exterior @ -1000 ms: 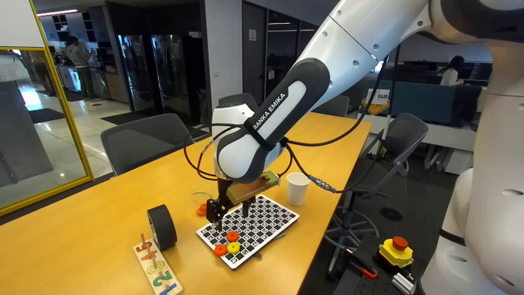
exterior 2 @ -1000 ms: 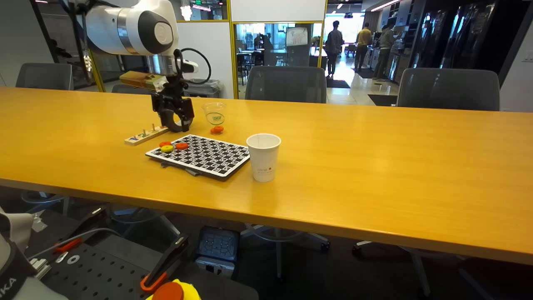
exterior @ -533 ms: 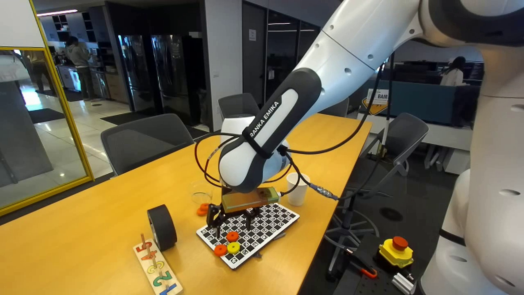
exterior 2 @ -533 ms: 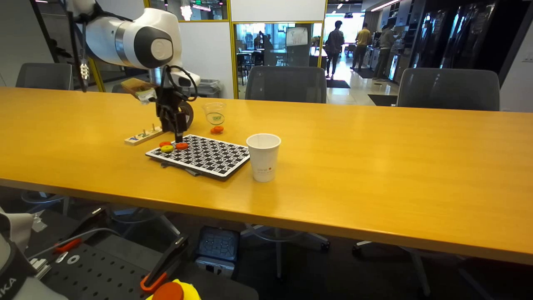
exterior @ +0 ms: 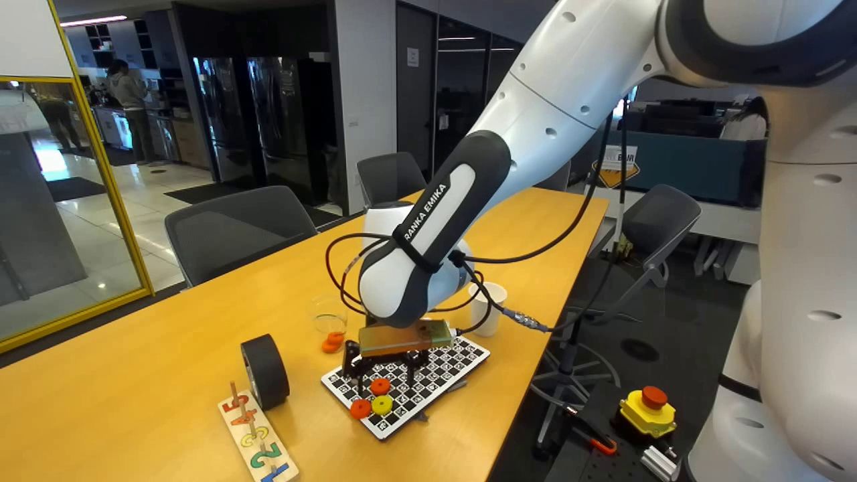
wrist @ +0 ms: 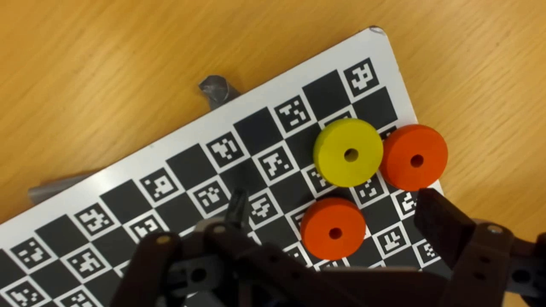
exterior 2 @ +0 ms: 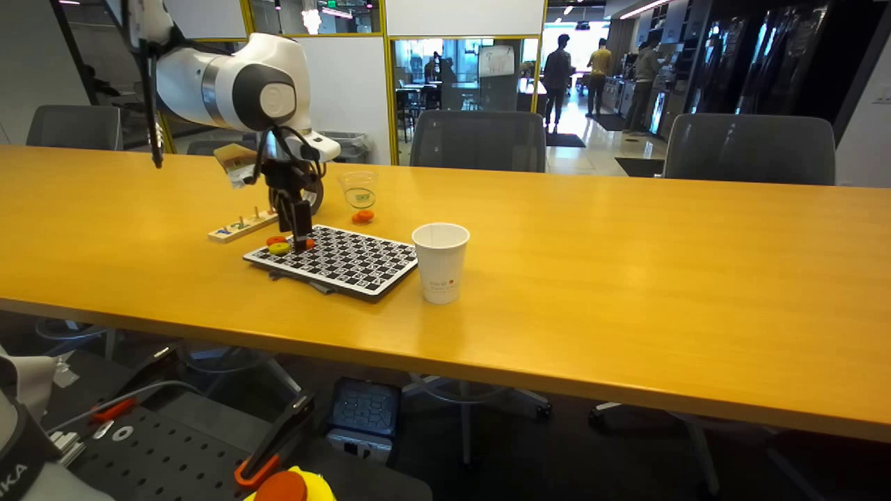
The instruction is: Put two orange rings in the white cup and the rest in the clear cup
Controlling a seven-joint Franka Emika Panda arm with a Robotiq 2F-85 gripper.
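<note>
Near orange ring (wrist: 327, 220): flat on the checkered board (wrist: 204, 126), between the spread fingers of the gripper (wrist: 330, 204), touching neither.
Gripper: set wide, low over the board, holding nothing.
Corner orange ring (wrist: 405, 152): at one to two o'clock from the near one in the wrist view, seemingly touching the yellow ring (wrist: 340, 147) at twelve.
Fingertip risk: one tip shows right by the corner ring's six o'clock edge and, lowered, might shove it.
Ring-grip risk: the ring lies low; grasped too high it could slip out, too low the fingers could push the board.
White cup (exterior 2: 440, 266): upright, three o'clock from the board in an exterior view; looks light, so a bump might tip it.
Clear cup (exterior 2: 359, 186): there at twelve to one, with further orange rings (exterior 2: 363, 217) at its base, inside or in front I cannot tell; misreading that could spoil the count.
Table (exterior 2: 661, 292): smooth yellow wood; black wheel (exterior: 266, 371) at nine o'clock, numbered peg board (exterior: 260, 440) at eight, in an exterior view.
Room: grey chairs (exterior: 241, 231), dark refrigerators (exterior: 274, 114), people (exterior 2: 557, 78) standing behind.
</note>
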